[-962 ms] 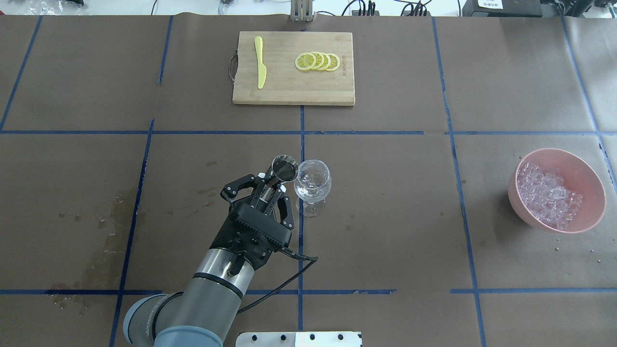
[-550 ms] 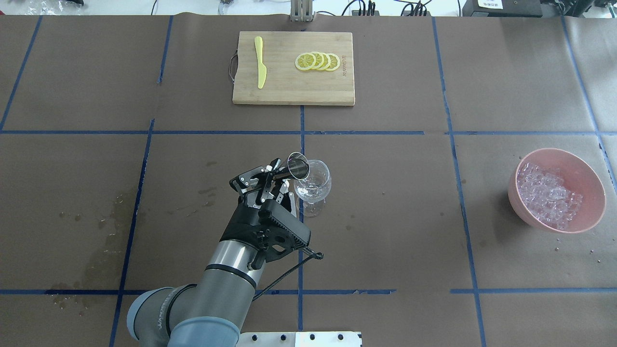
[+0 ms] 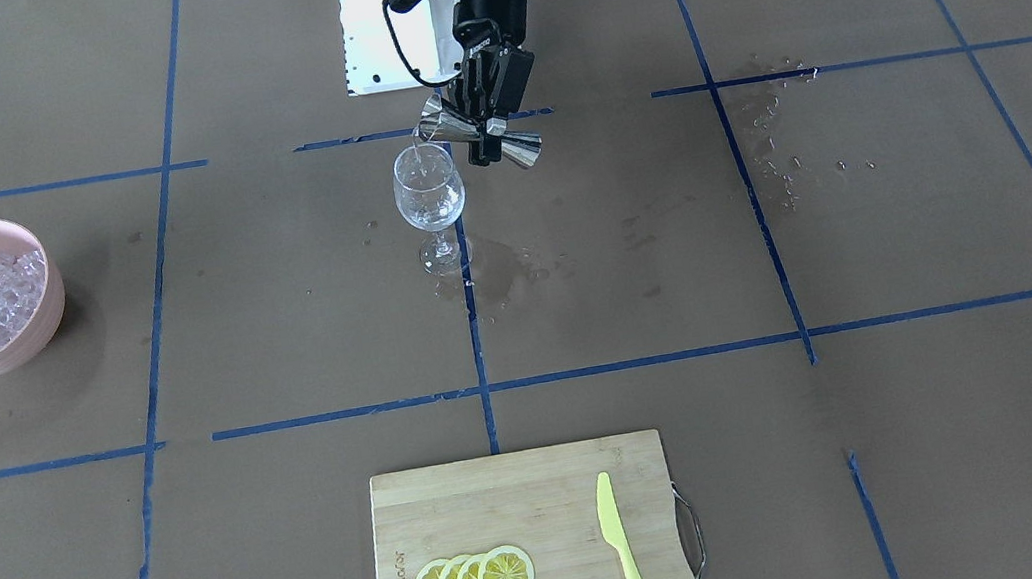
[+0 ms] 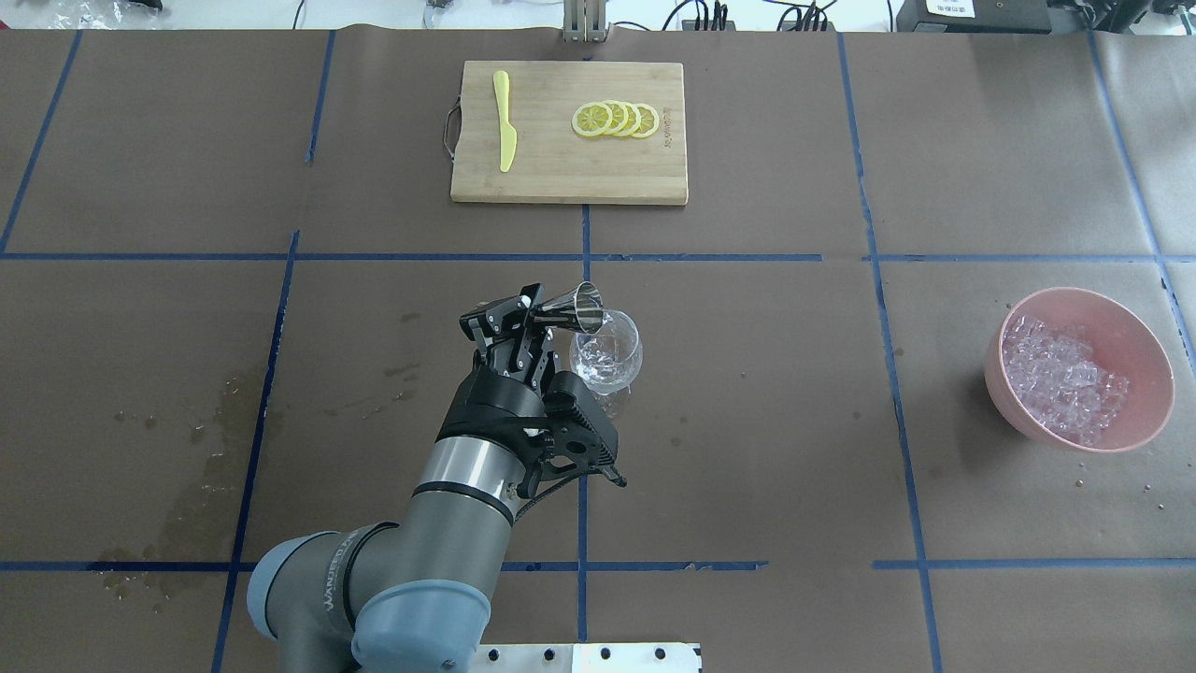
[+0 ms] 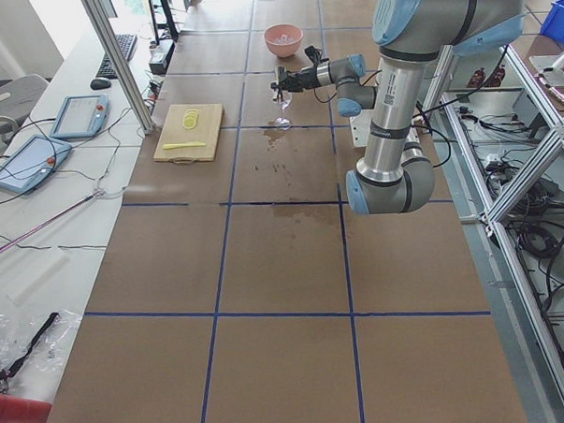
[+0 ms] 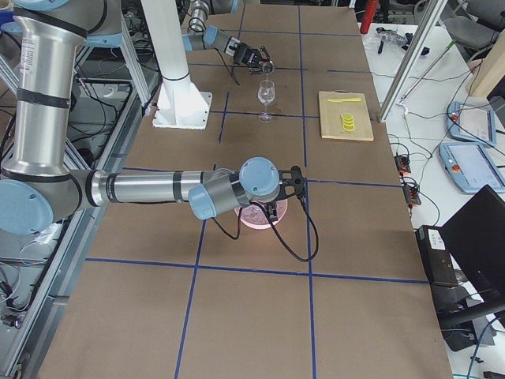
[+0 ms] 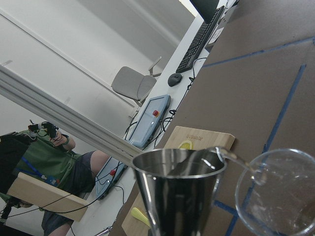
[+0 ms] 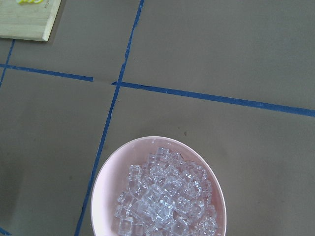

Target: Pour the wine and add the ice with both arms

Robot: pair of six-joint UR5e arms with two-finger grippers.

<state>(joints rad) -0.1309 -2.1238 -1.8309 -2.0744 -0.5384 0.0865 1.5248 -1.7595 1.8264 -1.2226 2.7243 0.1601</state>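
Note:
My left gripper (image 4: 540,322) is shut on the waist of a steel jigger (image 4: 572,309), tipped on its side with its mouth at the rim of the clear wine glass (image 4: 607,360). In the left wrist view a thin stream of wine (image 7: 237,159) runs from the jigger (image 7: 177,196) into the glass (image 7: 280,196). The front view shows the same tilt: jigger (image 3: 436,126), glass (image 3: 429,196). The ice (image 4: 1065,379) is heaped in a pink bowl (image 4: 1135,332) at the right. My right gripper (image 6: 287,186) hangs over that bowl; its wrist view shows the ice (image 8: 165,196) and the table around the bowl. The right gripper is open.
A wooden cutting board (image 4: 561,178) at the far middle carries lemon slices (image 4: 617,120) and a yellow knife (image 4: 505,120). Wet stains (image 4: 220,411) mark the brown paper at the left. The white pedestal (image 4: 579,657) sits at the near edge.
My left wrist has rolled, tipping the jigger from nearly upright onto its side over the glass rim, and liquid now runs out. The glass and bowl have not moved.

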